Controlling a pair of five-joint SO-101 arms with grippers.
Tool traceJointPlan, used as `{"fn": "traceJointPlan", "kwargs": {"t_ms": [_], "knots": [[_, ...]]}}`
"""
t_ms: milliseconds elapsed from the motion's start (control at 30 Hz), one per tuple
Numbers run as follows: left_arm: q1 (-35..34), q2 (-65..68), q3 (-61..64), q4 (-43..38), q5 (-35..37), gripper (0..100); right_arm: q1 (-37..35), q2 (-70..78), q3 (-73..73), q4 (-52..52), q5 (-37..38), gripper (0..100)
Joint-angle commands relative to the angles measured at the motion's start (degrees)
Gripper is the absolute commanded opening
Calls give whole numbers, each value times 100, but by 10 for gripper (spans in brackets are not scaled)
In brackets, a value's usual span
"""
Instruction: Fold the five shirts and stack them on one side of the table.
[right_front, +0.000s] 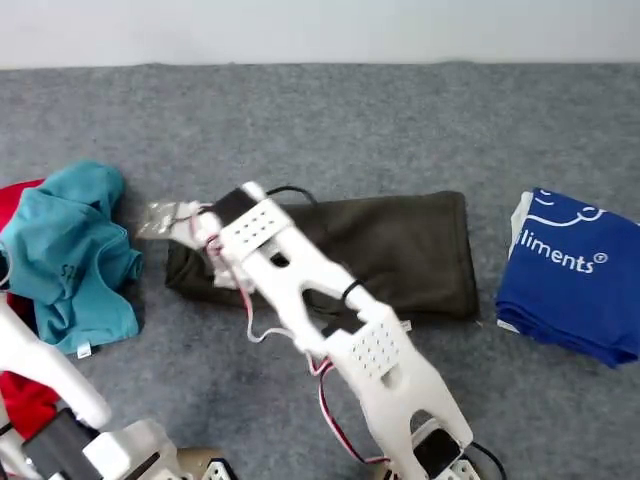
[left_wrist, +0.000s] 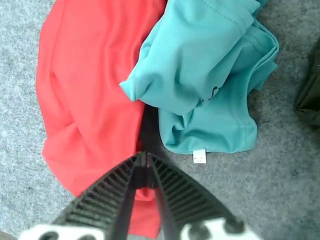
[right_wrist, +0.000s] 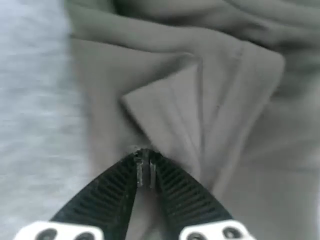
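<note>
A dark olive shirt (right_front: 390, 255) lies folded into a long band across the table's middle. My right gripper (right_front: 165, 220) is at its left end, shut on a fold of the olive shirt (right_wrist: 200, 115) near the fabric's edge; its tips (right_wrist: 145, 167) pinch the cloth. A crumpled teal shirt (right_front: 70, 255) lies at the left, partly over a red shirt (right_front: 20, 400). My left gripper (left_wrist: 145, 160) hovers shut over the seam between the red shirt (left_wrist: 85, 90) and the teal shirt (left_wrist: 200, 65), holding nothing. A folded blue shirt (right_front: 570, 275) sits at the right.
The grey felt table (right_front: 330, 130) has free room along the back and in front of the olive shirt. The left arm's white body (right_front: 45, 375) stands at the front left corner. The right arm (right_front: 370, 350) crosses the front middle, with cables hanging under it.
</note>
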Motion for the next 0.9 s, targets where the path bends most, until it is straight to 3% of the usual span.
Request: {"fn": "traceJointPlan", "kwargs": {"t_ms": [0,233,567,867], "knots": [[44,-202,-31,-123,-44,18,479,-75,-563,-312,97,10],[114,-202,-31,-132,-44,18,444,-22,-1714,374,97,11],[246,-211,-31,-97,-18,18,277,48,-1723,1288,79,11],[220,-264,-31,70,-18,18,154,980,-1723,1807,-193,10]]}}
